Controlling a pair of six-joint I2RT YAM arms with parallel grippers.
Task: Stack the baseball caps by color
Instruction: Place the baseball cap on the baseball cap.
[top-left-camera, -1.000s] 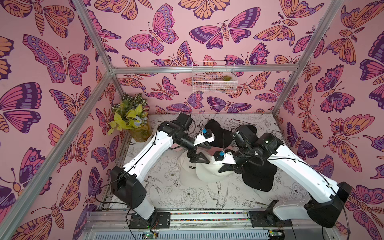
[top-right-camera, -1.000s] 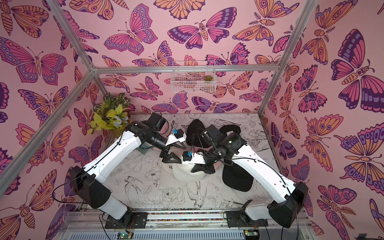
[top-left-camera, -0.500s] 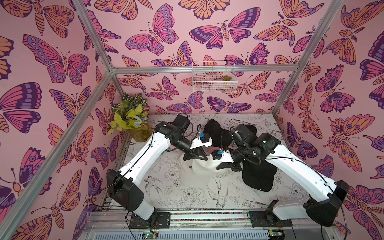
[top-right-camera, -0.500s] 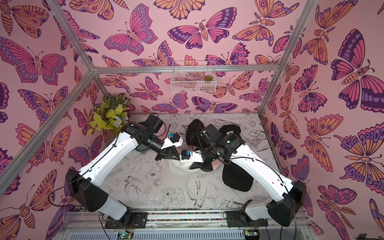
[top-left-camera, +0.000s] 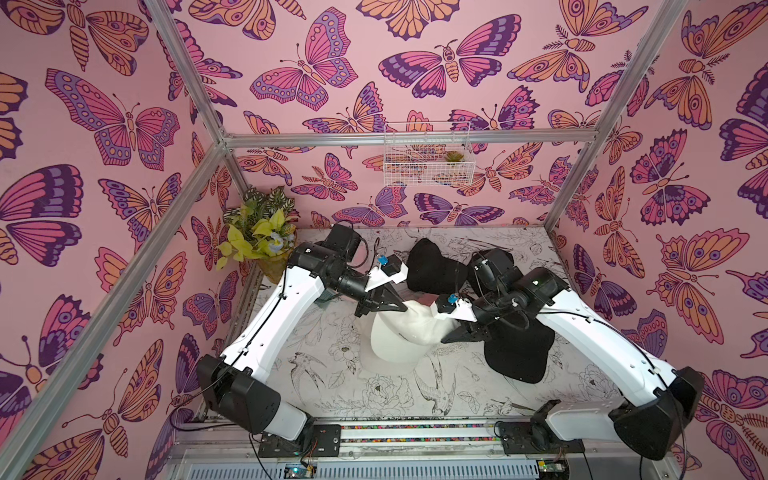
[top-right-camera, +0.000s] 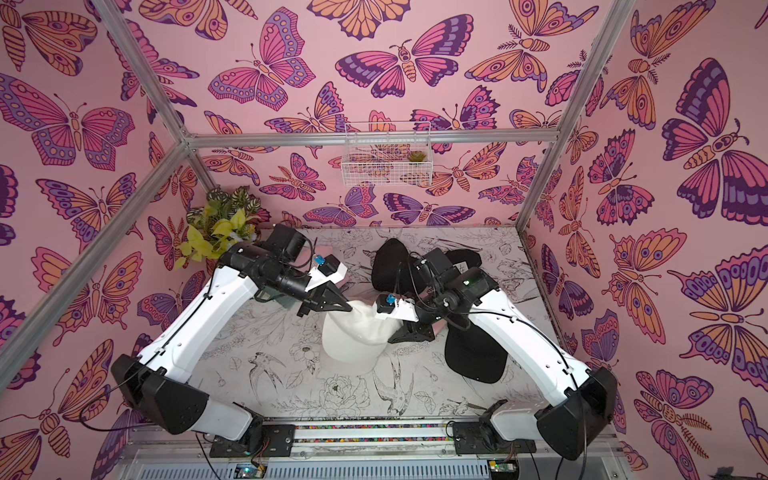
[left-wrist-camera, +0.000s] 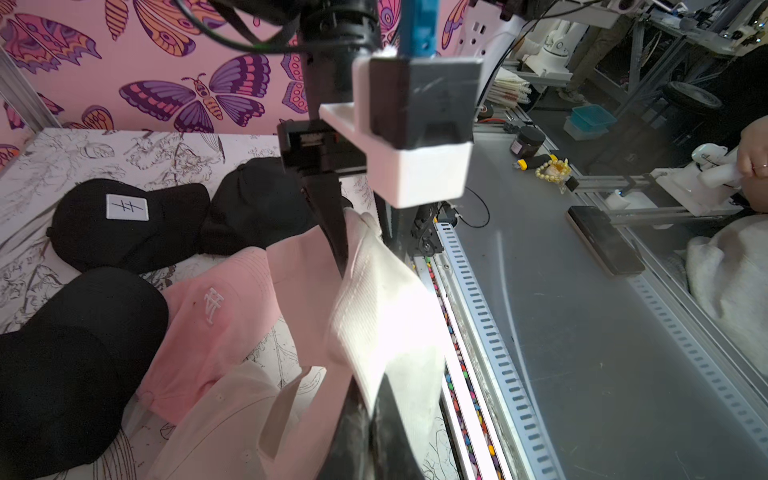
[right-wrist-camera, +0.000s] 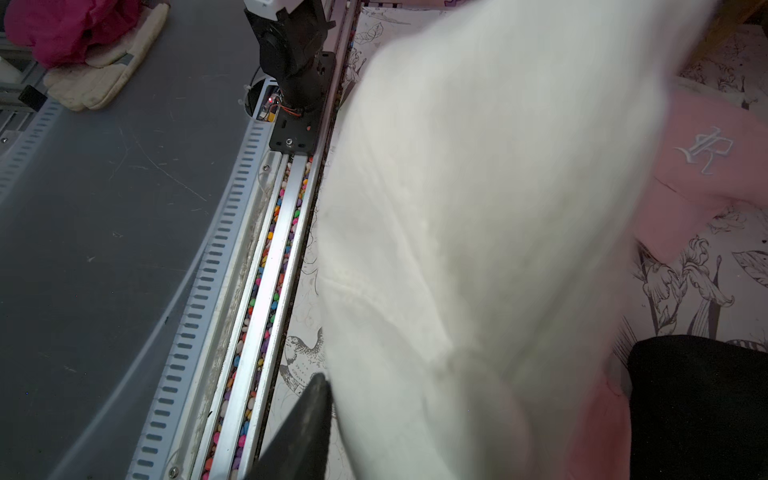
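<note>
Far-left corner of tabletop (top-left-camera: 332, 386): potted plant (top-left-camera: 257, 241), well apart from the caps.

Next over: left pincer (top-left-camera: 402, 309) clenched on cream cap (top-left-camera: 395, 349), gripping its upper left edge. Stitched cream fabric pinched at the black fingers (left-wrist-camera: 353, 440) in left wrist view.

Cap itself mid-tabletop in both top views, bunched btwn the two pincers, brim twd the near edge. Can't tell if brim rests on the tabletop.

Just behind it: sliver of pink cap (top-left-camera: 424, 297). In left wrist view, lying flat w/ white embroidered logo up, touching a second cream cap (left-wrist-camera: 224, 415).

Up on back wall, approx above: white wire basket (top-left-camera: 424, 153).

Behind pink cap: far black cap (top-left-camera: 432, 266), flat on the tabletop.

Then right pincer (top-left-camera: 444, 340), tips right against the cream cap's right side. In right wrist view only one black finger (right-wrist-camera: 307, 415) seen, at edge of blurred cream fabric. Other one hidden, but the pincer is opening.

Rightmost: near black cap (top-left-camera: 519, 357), partly under the right arm. Black cap w/ white square patch (left-wrist-camera: 124, 224) further back, also under that arm.
</note>
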